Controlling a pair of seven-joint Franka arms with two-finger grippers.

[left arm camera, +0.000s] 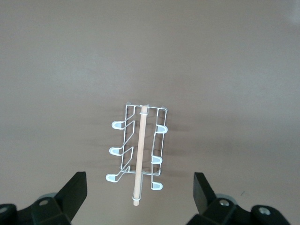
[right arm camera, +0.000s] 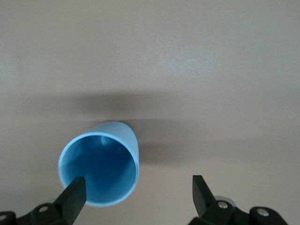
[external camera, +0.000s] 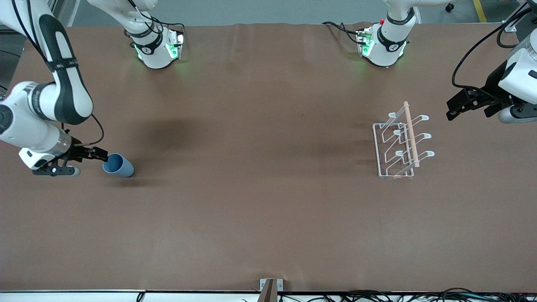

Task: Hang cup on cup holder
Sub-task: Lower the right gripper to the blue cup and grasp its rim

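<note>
The light-blue cup [external camera: 119, 165] stands upright on the brown table near the right arm's end, with its open mouth facing up. In the right wrist view the cup [right arm camera: 101, 164] shows its hollow inside. My right gripper [right arm camera: 138, 179] is open, one fingertip [right arm camera: 75, 190] at the cup's rim and the other off to the side. The white wire cup holder [external camera: 402, 143] with its wooden rod stands near the left arm's end. My left gripper [external camera: 449, 110] is open and empty, beside the holder [left arm camera: 139, 150] and apart from it.
Both arm bases [external camera: 157, 50] [external camera: 384, 46] stand along the table's edge farthest from the front camera. A small bracket [external camera: 270, 287] and cables lie at the edge nearest to it.
</note>
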